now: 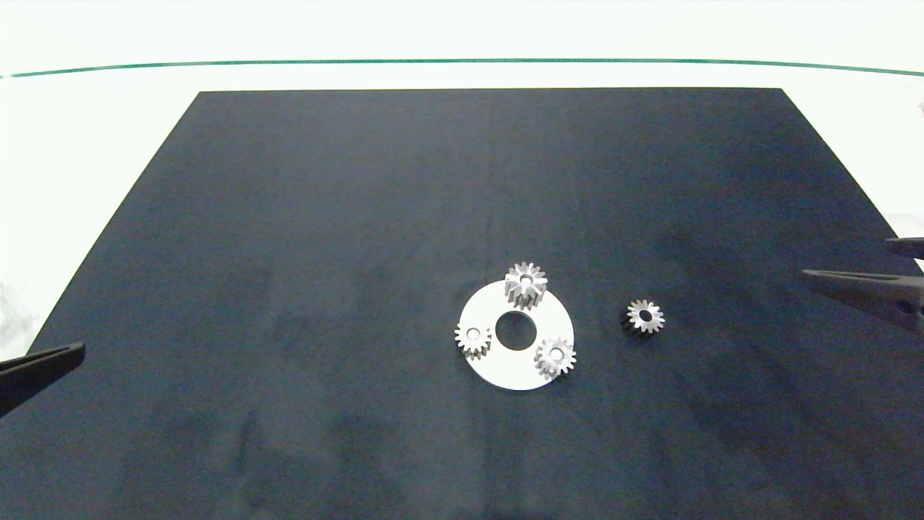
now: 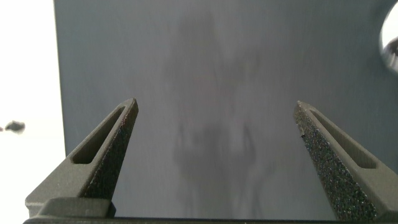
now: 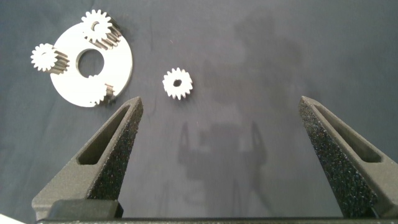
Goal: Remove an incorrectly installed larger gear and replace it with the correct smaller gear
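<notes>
Grippers first, for your check: left gripper point(image 2: 216, 118) at the black mat's point(image 1: 289, 217) left edge, jaws spread, empty. White round plate point(image 1: 520, 372) carries the tall deep-toothed silver larger gear point(image 1: 525, 283). Short silver smaller gear point(image 1: 644, 316) lies just right. Right gripper point(image 3: 221, 115) hangs spread. No writing legible.

larger gear point(image 1: 525, 283): tall, deep-toothed, upright on the white disc's far edge
smaller gear point(image 1: 644, 316): short, flat on mat, right of disc
</notes>
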You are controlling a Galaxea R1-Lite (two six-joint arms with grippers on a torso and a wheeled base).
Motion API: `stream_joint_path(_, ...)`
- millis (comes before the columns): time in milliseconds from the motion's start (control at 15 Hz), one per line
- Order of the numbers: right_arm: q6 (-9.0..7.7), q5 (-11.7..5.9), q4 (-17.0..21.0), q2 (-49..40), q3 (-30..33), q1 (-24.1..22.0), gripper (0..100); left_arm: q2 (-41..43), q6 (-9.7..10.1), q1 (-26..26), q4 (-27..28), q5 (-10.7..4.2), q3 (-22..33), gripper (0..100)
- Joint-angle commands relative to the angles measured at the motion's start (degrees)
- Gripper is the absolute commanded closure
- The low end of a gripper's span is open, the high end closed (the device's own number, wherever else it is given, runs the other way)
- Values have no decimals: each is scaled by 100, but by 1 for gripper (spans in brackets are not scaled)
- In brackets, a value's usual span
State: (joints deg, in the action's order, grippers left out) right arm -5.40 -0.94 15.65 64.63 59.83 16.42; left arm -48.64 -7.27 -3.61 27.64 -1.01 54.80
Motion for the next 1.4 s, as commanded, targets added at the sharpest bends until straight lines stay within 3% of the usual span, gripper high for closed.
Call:
stream_joint_path(67,-102,41,166,1280,758,344,0,-462,-3,-105,585,-4,567,0)
stream_joint_path(267,-102,199,808,1877,1690,792,0,-541,-12,-140,585,-22,576,0)
stream_joint_path(400,-110,199,1089,2229,2138,1047,0,-594,-12,-131,585,-22,602,0)
stream_joint_path(800,-945,173,1441,3196,2718,1364,0,-620,32,-114,585,-22,664,0)
stream_joint_path(933,-1139,173,1441,3424,2867,1390,0,-620,32,-96,585,-22,664,0)
stream_joint_path(1067,-1288,173,1449,3574,2990,1434,0,-620,23,-96,576,-22,664,0)
stream_joint_path(1200,-1455,182,1687,3741,3228,1522,0,-620,23,-96,576,-22,664,0)
stream_joint_path(1400,-1481,155,2047,4066,3755,1663,0,-620,32,-87,576,-22,655,0)
